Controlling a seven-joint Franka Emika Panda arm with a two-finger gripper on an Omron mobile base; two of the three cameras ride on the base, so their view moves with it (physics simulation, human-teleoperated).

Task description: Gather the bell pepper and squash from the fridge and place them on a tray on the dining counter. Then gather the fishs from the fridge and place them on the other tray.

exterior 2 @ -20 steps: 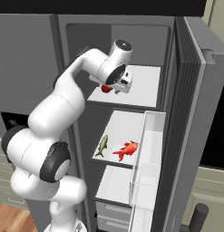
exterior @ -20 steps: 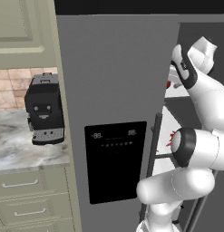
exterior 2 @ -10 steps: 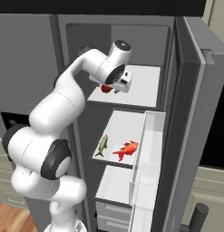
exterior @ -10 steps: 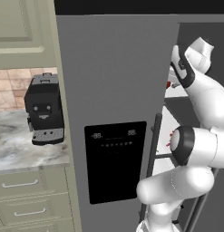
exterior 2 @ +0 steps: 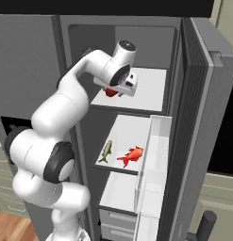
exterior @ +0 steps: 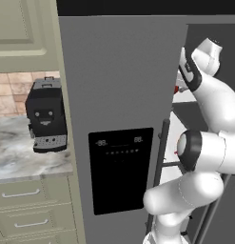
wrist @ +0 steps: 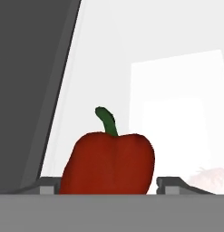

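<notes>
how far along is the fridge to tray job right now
Early. Done: the fridge door is open and the arm has reached the top shelf. In hand: the gripper sits around the bell pepper, a fingertip on each side, grip not clearly closed. Left: carry the pepper to a tray, fetch the squash, then both fish, which lie on the middle shelf.
</notes>
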